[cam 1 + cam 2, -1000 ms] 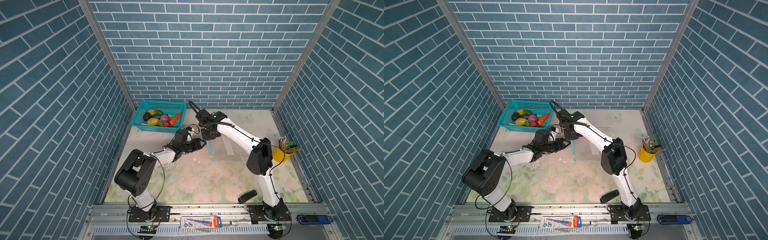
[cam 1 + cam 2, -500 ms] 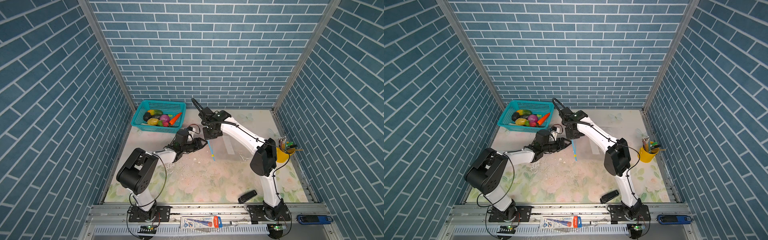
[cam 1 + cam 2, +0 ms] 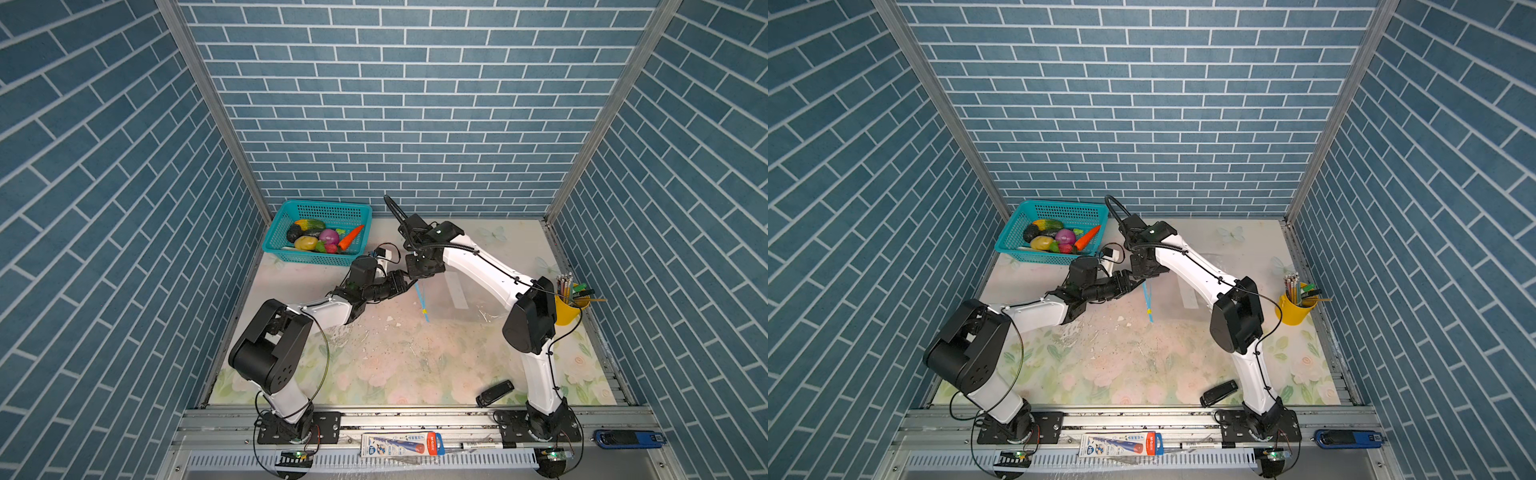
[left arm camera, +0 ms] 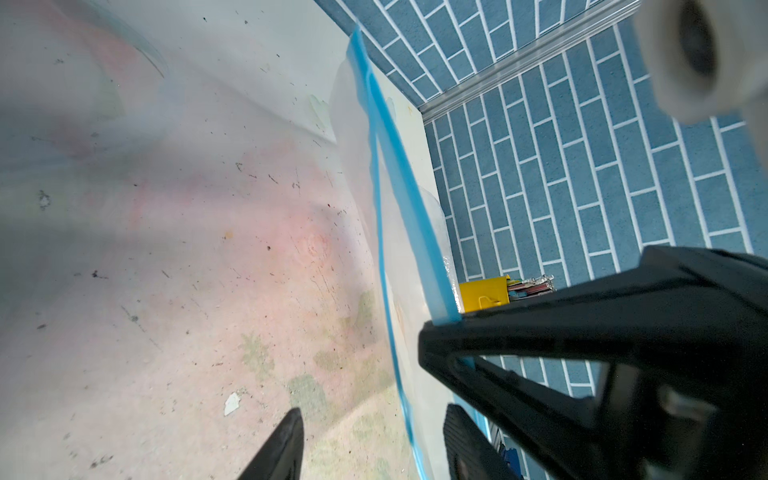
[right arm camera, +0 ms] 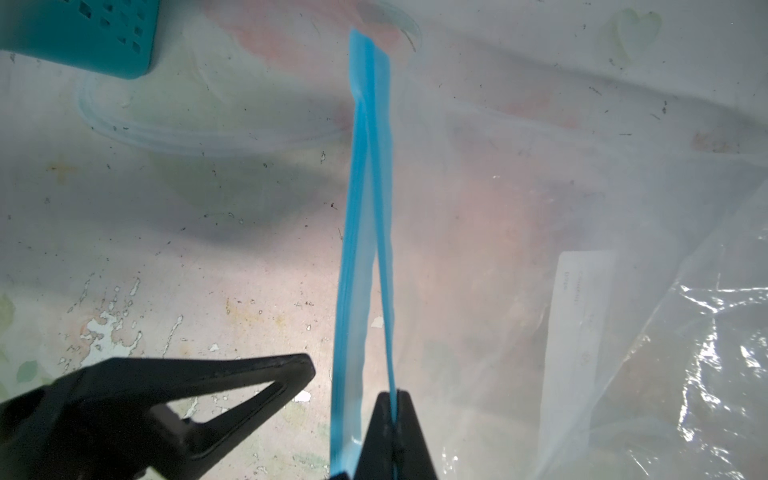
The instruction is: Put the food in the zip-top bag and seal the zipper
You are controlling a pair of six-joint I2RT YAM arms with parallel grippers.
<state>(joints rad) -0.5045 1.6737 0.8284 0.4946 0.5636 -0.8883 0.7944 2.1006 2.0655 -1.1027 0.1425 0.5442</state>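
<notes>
The clear zip-top bag (image 3: 461, 297) lies on the mat at centre right, its blue zipper (image 3: 420, 297) lifted at the far end and its yellow slider (image 3: 424, 311) at the near end. My right gripper (image 5: 390, 399) is shut on one lip of the zipper (image 5: 384, 249). The other lip (image 4: 386, 291) runs between the spread fingers of my open left gripper (image 4: 374, 415). In both top views the two grippers meet at the bag mouth, left (image 3: 1128, 279) beside right (image 3: 1142, 274). The food (image 3: 328, 237) lies in the teal basket (image 3: 328, 204).
A yellow cup of pencils (image 3: 571, 305) stands at the right edge. A black device (image 3: 494, 392) lies near the front. A packaged pen (image 3: 401, 444) and a blue object (image 3: 627, 438) rest on the front rail. Brick walls enclose three sides.
My left gripper has edged toward the bag mouth and narrowed slightly. The right arm has barely moved, still holding the zipper lip.
</notes>
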